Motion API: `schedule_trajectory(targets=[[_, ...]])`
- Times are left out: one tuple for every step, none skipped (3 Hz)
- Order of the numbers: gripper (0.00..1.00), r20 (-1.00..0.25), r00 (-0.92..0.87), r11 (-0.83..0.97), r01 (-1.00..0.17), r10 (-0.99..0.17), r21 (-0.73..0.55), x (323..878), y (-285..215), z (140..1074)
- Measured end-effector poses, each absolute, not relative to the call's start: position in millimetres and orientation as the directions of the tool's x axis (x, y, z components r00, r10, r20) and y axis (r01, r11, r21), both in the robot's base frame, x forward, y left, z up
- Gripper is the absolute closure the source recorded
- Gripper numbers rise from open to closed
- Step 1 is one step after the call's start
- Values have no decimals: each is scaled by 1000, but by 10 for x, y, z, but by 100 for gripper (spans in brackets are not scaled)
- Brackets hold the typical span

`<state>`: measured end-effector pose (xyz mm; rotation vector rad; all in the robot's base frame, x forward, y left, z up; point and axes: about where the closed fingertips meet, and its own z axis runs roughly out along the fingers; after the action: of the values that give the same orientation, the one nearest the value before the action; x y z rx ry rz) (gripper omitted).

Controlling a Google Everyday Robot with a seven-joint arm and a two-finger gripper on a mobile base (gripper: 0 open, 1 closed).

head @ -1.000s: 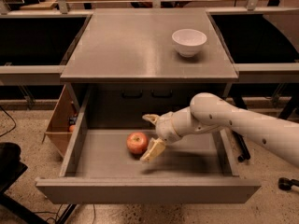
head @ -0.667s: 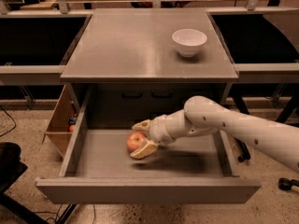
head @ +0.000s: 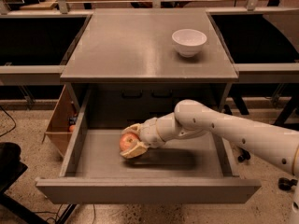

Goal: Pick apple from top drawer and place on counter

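The red apple [head: 126, 141] lies on the bottom of the open top drawer [head: 187, 164], left of its middle. My gripper [head: 131, 140] reaches in from the right and its two cream fingers [head: 136, 149] sit on either side of the apple, one behind it and one in front, closed around it. The apple looks to rest on or just above the drawer floor. The counter [head: 135, 45] is the grey top above the drawer.
A white bowl [head: 188, 41] stands at the right of the counter. A grey panel with two dark handles [head: 142, 94] is behind the drawer. Dark side shelves flank the cabinet. A wooden box [head: 60, 125] stands on the floor at left.
My gripper has moved left across the drawer to the apple and its fingers have closed around it.
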<state>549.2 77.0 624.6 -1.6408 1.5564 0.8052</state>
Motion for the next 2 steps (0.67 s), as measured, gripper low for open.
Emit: schedule_trajectory(targets=[[100,-836,74,-7,-996,-544,-84,5492,770,6248],[100,-822,110,-39,-994,-559,-107,5467,781,6582]])
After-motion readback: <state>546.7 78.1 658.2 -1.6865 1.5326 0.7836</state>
